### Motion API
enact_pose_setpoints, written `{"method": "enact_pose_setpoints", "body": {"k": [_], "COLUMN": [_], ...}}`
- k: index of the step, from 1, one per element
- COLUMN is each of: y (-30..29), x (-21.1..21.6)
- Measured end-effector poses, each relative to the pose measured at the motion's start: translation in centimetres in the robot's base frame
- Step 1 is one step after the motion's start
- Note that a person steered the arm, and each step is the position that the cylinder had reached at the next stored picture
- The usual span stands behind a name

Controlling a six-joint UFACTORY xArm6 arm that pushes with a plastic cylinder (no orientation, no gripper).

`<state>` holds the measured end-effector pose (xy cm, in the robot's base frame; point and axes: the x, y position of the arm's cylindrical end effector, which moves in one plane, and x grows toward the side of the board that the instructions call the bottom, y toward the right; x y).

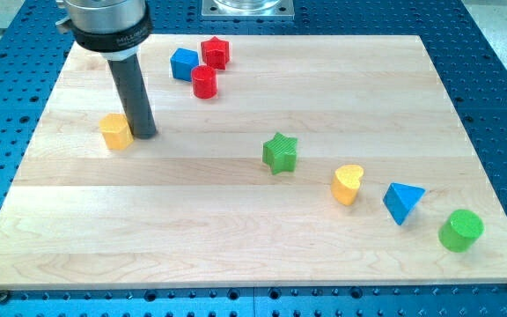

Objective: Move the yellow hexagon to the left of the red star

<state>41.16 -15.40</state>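
1. My tip (144, 135) rests on the pale wooden tabletop (236, 246), touching or just beside the small yellow plastic hexagon block (116, 131) at its 3 o'clock side.
2. My end effector is a plain dark rod; it has nothing to open, close or grip with.
3. The red plastic star block (215, 52) lies toward 1 o'clock from the hexagon, with a blue block (184, 64) and a red cylinder (204, 82) crowding its left, probably why the hexagon stands apart.
4. No containers show.
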Motion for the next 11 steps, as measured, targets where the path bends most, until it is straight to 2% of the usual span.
{"method": "enact_pose_setpoints", "body": {"k": [5,6,8,9,10,11], "y": [-0.8,-0.9,-6.9,-8.2,-6.2,-6.2], "x": [1.7,3.2,3.2,1.2,-4.0,-0.4]}}
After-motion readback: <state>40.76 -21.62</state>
